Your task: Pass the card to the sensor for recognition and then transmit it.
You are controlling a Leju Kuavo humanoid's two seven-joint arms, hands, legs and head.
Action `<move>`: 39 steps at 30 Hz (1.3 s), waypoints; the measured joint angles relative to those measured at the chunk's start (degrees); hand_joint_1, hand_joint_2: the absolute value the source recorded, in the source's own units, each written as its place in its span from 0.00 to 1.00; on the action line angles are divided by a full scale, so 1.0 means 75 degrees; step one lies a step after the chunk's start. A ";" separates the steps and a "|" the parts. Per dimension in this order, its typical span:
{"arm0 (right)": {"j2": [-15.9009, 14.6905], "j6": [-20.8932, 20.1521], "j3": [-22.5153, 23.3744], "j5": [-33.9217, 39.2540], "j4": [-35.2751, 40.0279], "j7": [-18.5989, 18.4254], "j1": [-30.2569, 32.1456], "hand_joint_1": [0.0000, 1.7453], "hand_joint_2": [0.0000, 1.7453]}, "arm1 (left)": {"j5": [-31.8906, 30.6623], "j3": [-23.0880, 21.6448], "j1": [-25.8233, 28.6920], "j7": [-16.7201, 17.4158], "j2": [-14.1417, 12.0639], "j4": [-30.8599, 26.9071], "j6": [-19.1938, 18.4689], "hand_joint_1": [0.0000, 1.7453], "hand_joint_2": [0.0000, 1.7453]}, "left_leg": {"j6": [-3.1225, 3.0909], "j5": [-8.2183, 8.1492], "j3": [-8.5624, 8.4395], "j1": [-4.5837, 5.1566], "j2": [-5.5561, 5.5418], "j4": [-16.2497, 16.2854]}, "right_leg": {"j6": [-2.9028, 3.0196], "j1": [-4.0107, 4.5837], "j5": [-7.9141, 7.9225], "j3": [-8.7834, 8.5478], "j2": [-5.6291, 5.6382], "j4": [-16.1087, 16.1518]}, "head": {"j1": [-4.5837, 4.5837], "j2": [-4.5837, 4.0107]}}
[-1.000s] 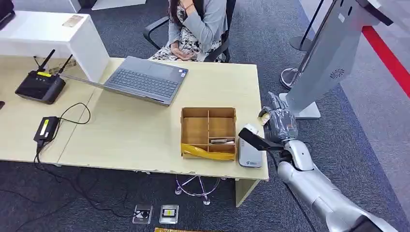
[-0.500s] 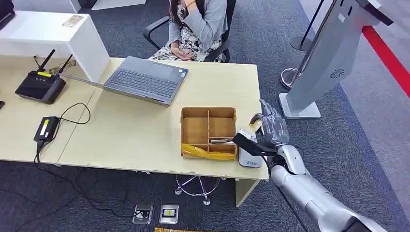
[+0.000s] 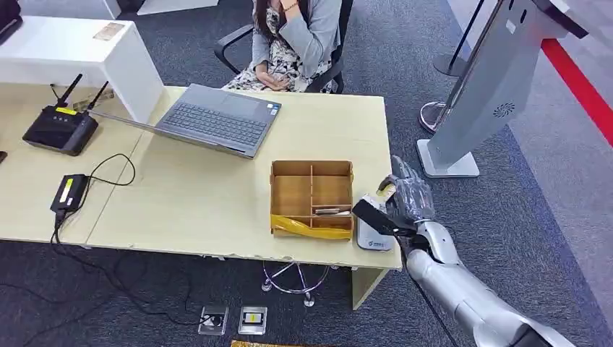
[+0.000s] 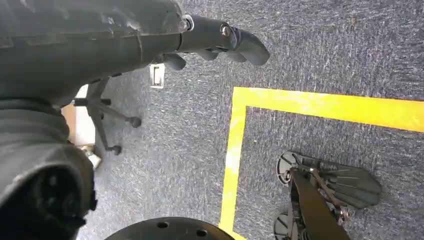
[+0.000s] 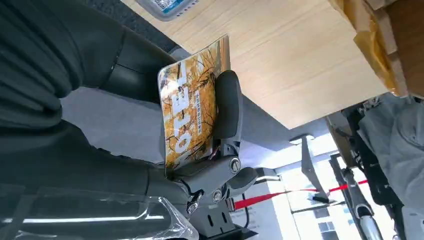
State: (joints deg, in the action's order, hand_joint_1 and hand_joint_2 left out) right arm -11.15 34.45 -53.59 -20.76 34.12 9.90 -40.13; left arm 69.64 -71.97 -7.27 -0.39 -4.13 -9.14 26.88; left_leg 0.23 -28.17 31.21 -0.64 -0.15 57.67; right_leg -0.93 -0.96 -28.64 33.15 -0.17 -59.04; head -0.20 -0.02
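Observation:
My right hand point(image 3: 409, 199) hovers at the desk's right end, just over the white card sensor point(image 3: 373, 237) lying flat near the front corner. It holds a yellow-and-white printed card point(image 5: 193, 105), pinched between thumb and fingers; the card's edge point(image 3: 384, 192) peeks out beside the hand in the head view. The wrist camera mount hides part of the sensor. My left hand point(image 4: 220, 42) hangs above the carpet with its fingers open and nothing in them.
A cardboard divider box point(image 3: 312, 196) with a yellow strip stands left of the sensor. Further back lie an open laptop point(image 3: 217, 119), a router point(image 3: 60, 128) and a power adapter point(image 3: 69, 192). A person point(image 3: 293, 43) sits behind the desk. A grey kiosk stand point(image 3: 491, 79) rises at right.
My right hand has lowered a little with the card over the sensor. The person and desk items are unmoved.

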 joint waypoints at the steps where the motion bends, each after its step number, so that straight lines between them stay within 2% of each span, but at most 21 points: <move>1: 0.0000 0.0006 0.0000 0.0035 -0.0038 0.0000 0.0003 1.00 1.00 | 0.0000 0.0000 0.0000 0.0000 0.0000 0.0000 0.0000 0.00 0.00 | 0.0000 0.0000 0.0000 0.0000 0.0000 0.0000 | 0.0000 0.0000 0.0000 0.0000 0.0000 0.0000 | 0.0003 0.0000; 21: -0.0122 0.0341 -0.0003 -0.0032 -0.0169 0.0044 0.0355 1.00 1.00 | 0.0029 0.0000 0.0002 0.0000 -0.0003 0.0000 0.0023 0.00 0.00 | 0.0000 0.0000 -0.0002 0.0000 0.0000 0.0000 | 0.0000 0.0000 0.0000 0.0000 0.0002 0.0000 | 0.0003 0.0000; 26: -0.0259 0.0341 -0.0006 -0.0228 0.0260 -0.0318 0.0593 1.00 1.00 | 0.0029 0.0000 0.0002 -0.0012 -0.0003 0.0000 0.0023 0.00 0.00 | 0.0000 0.0000 -0.0002 0.0000 0.0000 0.0000 | 0.0000 0.0000 0.0000 -0.0001 -0.0001 0.0000 | 0.0000 0.0000; 31: -0.0534 0.0283 -0.0050 -0.0522 0.1123 -0.0862 0.0886 1.00 1.00 | -0.0003 0.0000 0.0002 -0.0023 -0.0003 0.0000 0.0023 0.00 0.00 | 0.0002 -0.0002 -0.0001 0.0000 0.0002 0.0000 | 0.0000 0.0000 0.0000 0.0000 0.0002 0.0000 | 0.0000 0.0000; 39: -0.0810 0.0236 -0.0152 -0.0524 0.1985 -0.1017 0.1062 1.00 1.00 | -0.0009 0.0000 0.0002 -0.0102 0.0000 0.0000 0.0017 0.00 0.00 | 0.0002 -0.0001 -0.0002 0.0000 0.0001 0.0000 | 0.0000 0.0000 0.0000 -0.0001 0.0002 0.0000 | 0.0000 0.0003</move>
State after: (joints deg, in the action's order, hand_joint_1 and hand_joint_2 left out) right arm -17.22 36.22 -54.73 -24.70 49.01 2.27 -32.16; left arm 69.57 -71.97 -7.25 -1.16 -4.13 -9.14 27.02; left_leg 0.24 -28.18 31.19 -0.64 -0.14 57.67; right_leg -0.93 -0.95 -28.64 33.15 -0.16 -59.04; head -0.20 0.00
